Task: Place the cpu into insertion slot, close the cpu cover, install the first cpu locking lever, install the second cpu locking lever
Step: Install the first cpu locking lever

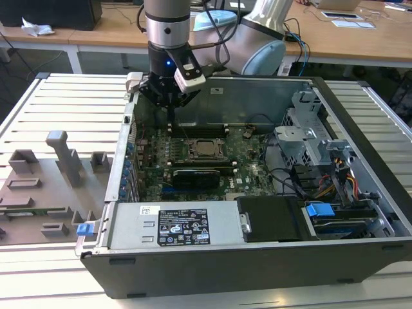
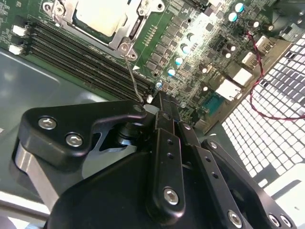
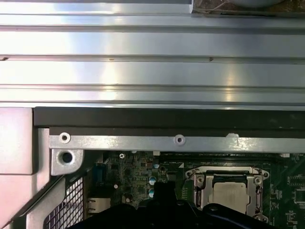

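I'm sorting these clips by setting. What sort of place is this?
Most likely a robotics lab or workshop for computer assembly. An open computer case sits on a slatted metal table, the gripper hangs over its green motherboard, and wooden desks stand behind.

In the second wrist view the cpu (image 2: 97, 16) under the cpu cover (image 2: 125, 34) is cut off by the picture's edge, and the thin wire lever (image 2: 133, 78) running from the cover's corner screw disappears behind the gripper (image 2: 151, 106), so whether the fingers grip it cannot be told. In the first wrist view the gripper's black body (image 3: 167, 210) hides the motherboard (image 3: 138, 174) just beside the cover.
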`<action>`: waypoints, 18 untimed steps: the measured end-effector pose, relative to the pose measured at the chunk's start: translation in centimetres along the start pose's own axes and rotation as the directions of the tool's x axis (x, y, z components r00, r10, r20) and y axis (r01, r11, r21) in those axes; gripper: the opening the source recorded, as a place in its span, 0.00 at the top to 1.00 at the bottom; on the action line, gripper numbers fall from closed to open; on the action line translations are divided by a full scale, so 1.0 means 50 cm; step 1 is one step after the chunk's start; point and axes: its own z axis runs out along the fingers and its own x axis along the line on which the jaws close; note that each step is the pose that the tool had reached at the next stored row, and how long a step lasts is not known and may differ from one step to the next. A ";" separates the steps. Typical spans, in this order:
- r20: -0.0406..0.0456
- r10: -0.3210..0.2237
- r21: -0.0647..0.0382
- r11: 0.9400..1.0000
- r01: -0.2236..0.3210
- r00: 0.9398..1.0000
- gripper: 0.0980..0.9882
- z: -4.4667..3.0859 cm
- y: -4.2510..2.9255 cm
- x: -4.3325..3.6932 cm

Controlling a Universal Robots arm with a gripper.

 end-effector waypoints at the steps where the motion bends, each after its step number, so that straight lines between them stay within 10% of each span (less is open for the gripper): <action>1: 0.000 0.000 0.000 1.000 0.000 1.000 0.99 0.004 0.000 0.000; 10: 0.000 0.000 0.000 1.000 0.000 1.000 0.99 0.022 0.004 -0.001; 18: 0.000 0.000 0.000 1.000 0.000 1.000 0.99 0.022 0.006 -0.039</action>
